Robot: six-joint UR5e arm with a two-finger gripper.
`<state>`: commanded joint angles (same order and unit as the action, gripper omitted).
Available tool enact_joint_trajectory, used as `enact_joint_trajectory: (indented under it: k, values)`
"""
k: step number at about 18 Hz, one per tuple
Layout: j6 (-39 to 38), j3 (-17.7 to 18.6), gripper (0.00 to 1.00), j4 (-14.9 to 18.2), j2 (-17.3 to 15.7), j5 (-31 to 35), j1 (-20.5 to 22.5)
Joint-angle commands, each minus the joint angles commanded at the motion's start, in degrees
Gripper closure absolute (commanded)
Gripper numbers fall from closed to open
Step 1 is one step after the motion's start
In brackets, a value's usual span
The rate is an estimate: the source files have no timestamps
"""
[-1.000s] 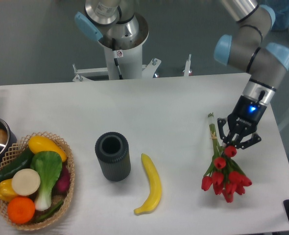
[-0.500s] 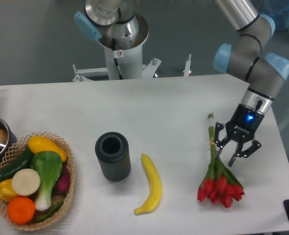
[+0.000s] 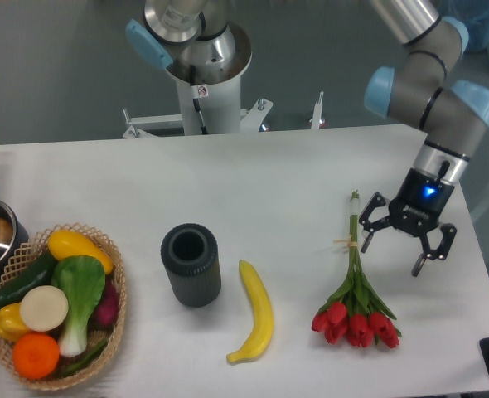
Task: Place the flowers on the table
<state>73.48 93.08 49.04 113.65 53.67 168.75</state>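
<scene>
Flowers: lying flat on the table at lower right of frame, red heads toward the bottom edge, stems running up. Gripper: right of the stems, fingers spread wide, holding nothing; one fingertip just beside the upper stems, the other well clear to the right. Centre of frame: dark cylindrical vase, banana. Lower left: basket of vegetables.
</scene>
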Motion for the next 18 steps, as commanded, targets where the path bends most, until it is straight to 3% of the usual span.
enact_joint_trajectory:
  k: [3,8,11,18]
  values:
    - [-1.1,0.3,0.0,0.4,-3.6,3.5,0.1]
    - [-0.4,0.4,0.0,0.5,-9.4,15.7,1.4]
    - [-0.4,0.1,0.0,0.5,-9.9,18.6,1.7]
    - [-0.3,0.8,0.0,0.5,-11.2,18.5,2.4]
